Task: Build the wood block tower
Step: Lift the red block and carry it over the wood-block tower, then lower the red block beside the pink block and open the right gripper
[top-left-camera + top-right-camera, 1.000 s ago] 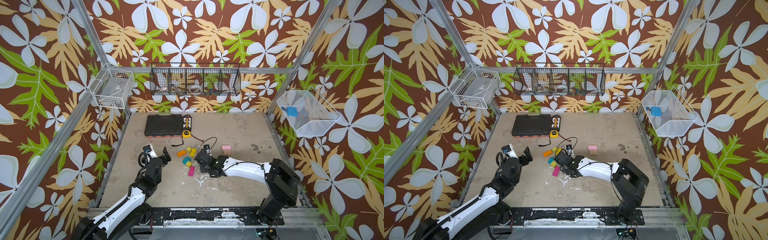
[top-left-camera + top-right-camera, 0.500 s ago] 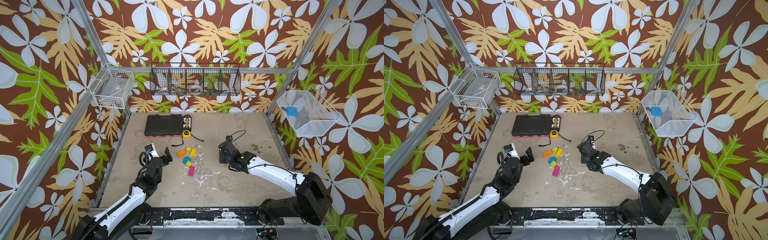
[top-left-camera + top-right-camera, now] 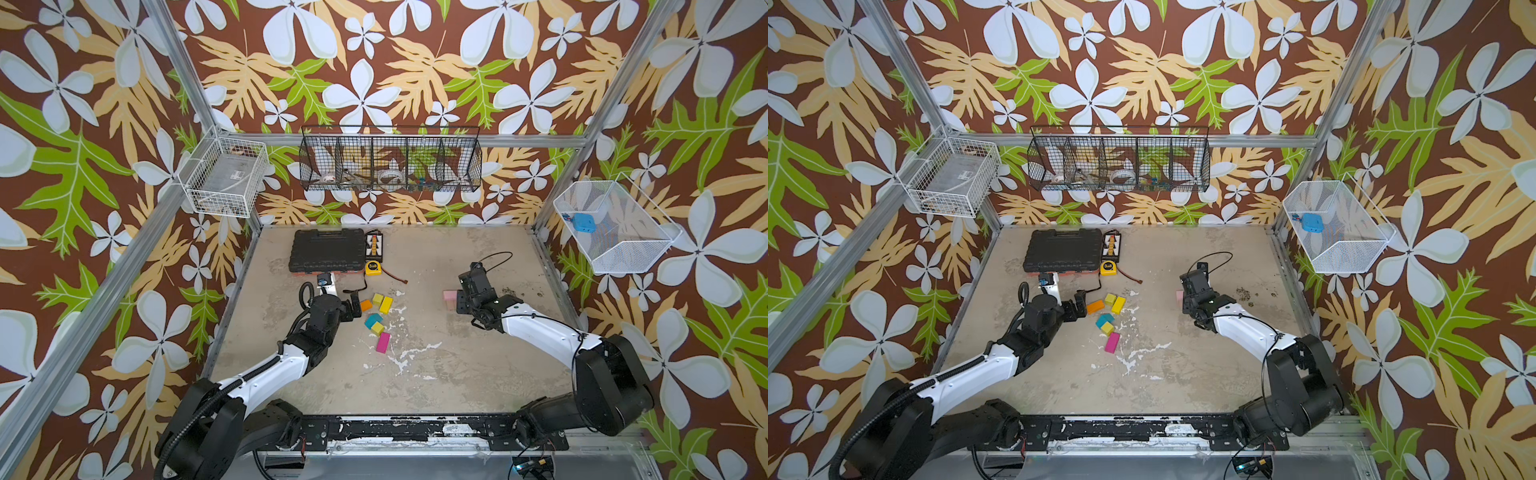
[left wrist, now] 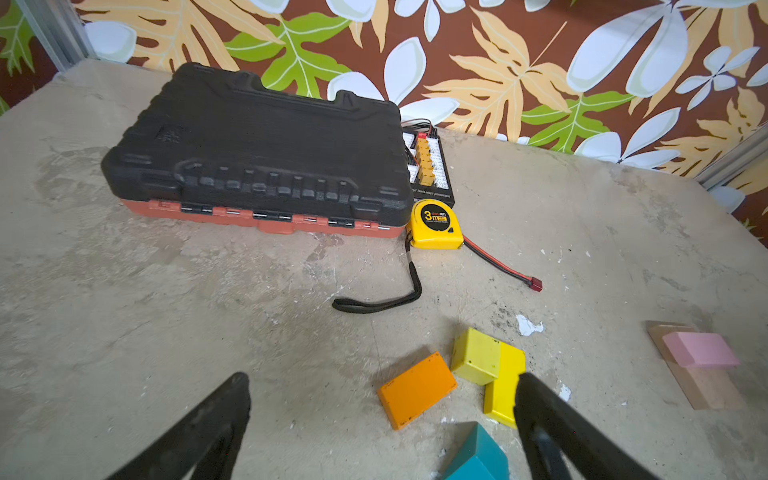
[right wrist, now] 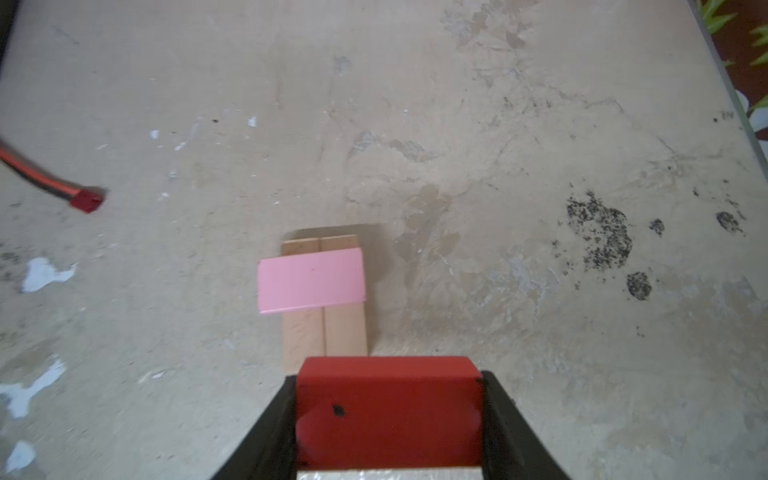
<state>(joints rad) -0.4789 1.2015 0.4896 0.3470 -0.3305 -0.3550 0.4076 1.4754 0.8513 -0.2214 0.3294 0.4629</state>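
Note:
The tower is two tan planks (image 5: 324,332) lying side by side with a pink brick (image 5: 311,282) across them, right of centre on the floor; the pink brick (image 3: 450,296) shows in both top views. My right gripper (image 5: 389,380) is shut on a red brick (image 5: 388,411), held just at the planks' near end. Left of centre lie loose wood blocks: an orange brick (image 4: 417,390), a yellow cube (image 4: 476,355), a yellow brick (image 4: 503,390), a teal wedge (image 3: 372,320), another yellow cube (image 3: 377,328) and a magenta brick (image 3: 382,343). My left gripper (image 4: 382,378) stands open and empty beside the orange brick.
A black tool case (image 3: 326,250), a connector board (image 3: 375,245) and a yellow tape measure (image 3: 373,268) with its strap sit at the back left. A red-tipped wire (image 3: 395,277) lies on the floor. Wire baskets hang on the walls.
My right arm has swung from the loose blocks over to the pink-and-tan stack, carrying the red brick. The left gripper has stayed open and moved right, toward the orange brick.

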